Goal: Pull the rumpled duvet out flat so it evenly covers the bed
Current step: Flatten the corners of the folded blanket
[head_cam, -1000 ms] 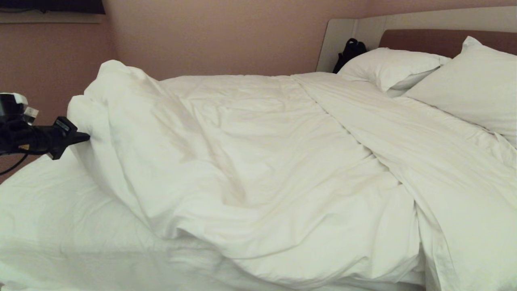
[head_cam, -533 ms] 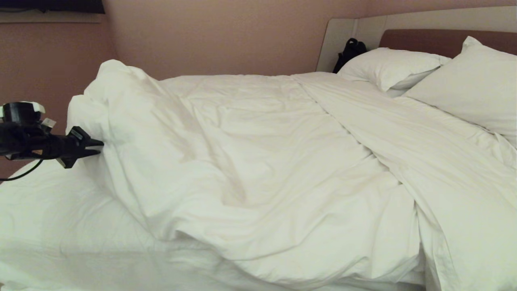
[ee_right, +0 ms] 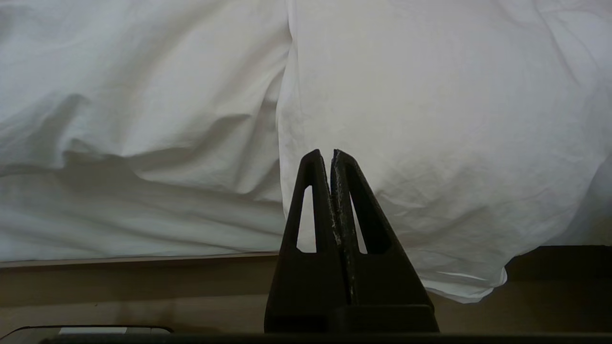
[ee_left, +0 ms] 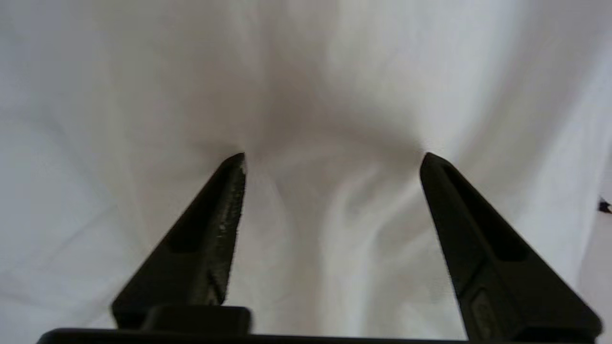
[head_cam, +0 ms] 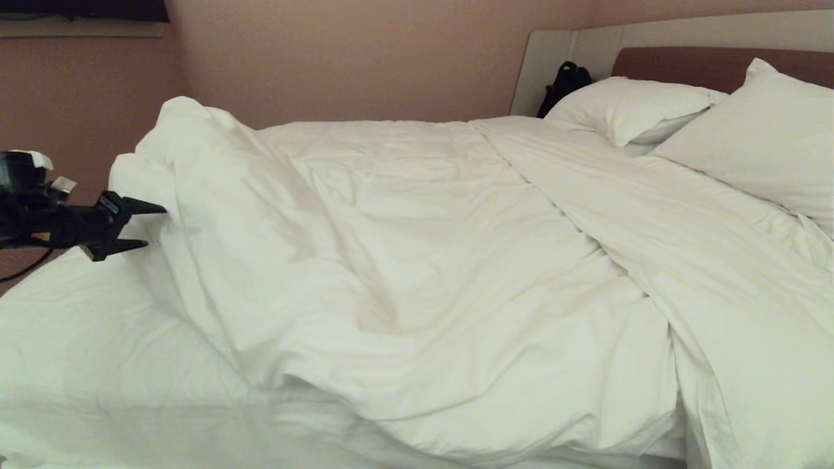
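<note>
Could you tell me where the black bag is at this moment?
In the head view, the small black bag stands right of centre, against the pale grey headboard, just left of the nearer white pillow.

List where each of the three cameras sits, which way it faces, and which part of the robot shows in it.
Head view: high on the robot, looking down across the low white-sheeted bed toward two white pillows; the left gripper enters at the left edge.
Left wrist view: behind the open left gripper, facing the puffy white creased duvet close up.
Right wrist view: behind the shut right gripper, low beside the bed, facing the overhanging duvet.
Shared: all three show the duvet.
</note>
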Tool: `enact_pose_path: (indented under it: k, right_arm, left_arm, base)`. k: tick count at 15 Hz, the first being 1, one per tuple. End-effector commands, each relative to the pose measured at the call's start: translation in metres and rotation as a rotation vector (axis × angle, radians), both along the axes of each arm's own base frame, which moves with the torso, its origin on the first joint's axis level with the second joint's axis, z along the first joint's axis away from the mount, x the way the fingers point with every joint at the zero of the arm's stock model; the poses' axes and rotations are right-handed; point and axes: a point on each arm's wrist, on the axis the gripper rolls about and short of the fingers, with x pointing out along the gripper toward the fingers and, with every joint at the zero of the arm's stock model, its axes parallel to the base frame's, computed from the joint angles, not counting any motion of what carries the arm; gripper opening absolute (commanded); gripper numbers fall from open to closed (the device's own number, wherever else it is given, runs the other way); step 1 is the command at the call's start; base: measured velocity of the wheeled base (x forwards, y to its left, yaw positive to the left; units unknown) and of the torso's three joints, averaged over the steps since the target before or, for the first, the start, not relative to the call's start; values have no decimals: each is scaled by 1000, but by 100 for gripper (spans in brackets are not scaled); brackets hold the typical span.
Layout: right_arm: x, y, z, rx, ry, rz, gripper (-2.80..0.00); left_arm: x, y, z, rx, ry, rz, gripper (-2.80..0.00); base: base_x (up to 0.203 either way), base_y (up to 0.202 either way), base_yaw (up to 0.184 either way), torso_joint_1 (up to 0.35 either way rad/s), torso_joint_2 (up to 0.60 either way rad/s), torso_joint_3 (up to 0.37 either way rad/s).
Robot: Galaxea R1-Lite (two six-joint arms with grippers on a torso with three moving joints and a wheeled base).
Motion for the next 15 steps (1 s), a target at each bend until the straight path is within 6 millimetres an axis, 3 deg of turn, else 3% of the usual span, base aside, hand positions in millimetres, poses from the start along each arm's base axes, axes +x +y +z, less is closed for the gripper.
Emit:
enact_pose_path:
  k: [1,4,10,15]
  right_arm:
    - [0,0,0,0,-1,0,-280]
    - [0,0,0,0,-1,0,-280]
    - [0,0,0,0,-1,0,-280]
    - [0,0,0,0,-1,0,-280]
  left_arm:
    - [-11,7,17,15,-32,25,0]
    - [-18,14,22,43,-41,44,0]
    - [-2,26,-20,25,13,40,0]
    - [19,5,-49,-4,67,-20,0]
  base:
    - [0,0,0,0,0,0]
    - [0,0,0,0,0,0]
    - [0,0,0,0,0,0]
    - [0,0,0,0,0,0]
